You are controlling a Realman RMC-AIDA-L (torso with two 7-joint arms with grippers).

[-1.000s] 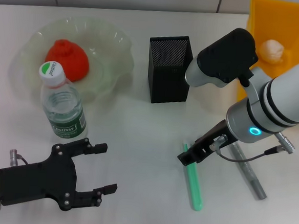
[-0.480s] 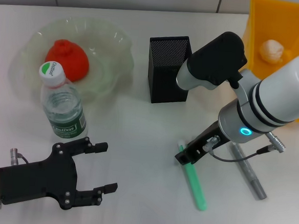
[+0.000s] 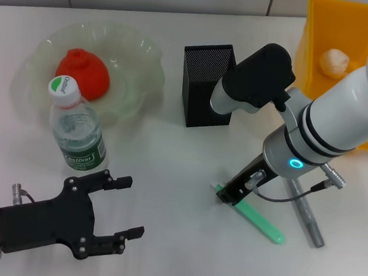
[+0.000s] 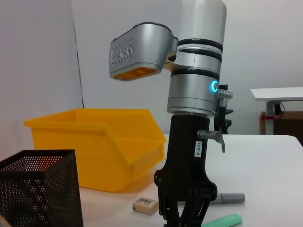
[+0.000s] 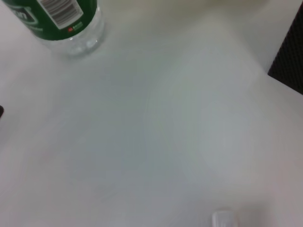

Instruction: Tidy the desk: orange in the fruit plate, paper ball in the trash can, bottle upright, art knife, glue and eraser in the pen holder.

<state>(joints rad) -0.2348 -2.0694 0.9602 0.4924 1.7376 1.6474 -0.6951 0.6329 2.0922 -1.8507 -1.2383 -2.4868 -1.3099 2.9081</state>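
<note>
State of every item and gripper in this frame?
orange: in the fruit plate
bottle: upright, capped
paper ball: in the yellow bin
pen holder: upright
green art knife: flat on desk
grey glue stick: flat on desk
eraser: on desk
right gripper: at the knife's end
left gripper: open, idle

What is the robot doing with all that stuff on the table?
It is tidying up. Its right gripper is down on one end of the green art knife, which lies flat beside a grey pen. The left gripper waits open near the upright bottle. The orange is on the plate, the paper ball in the yellow bin.
</note>
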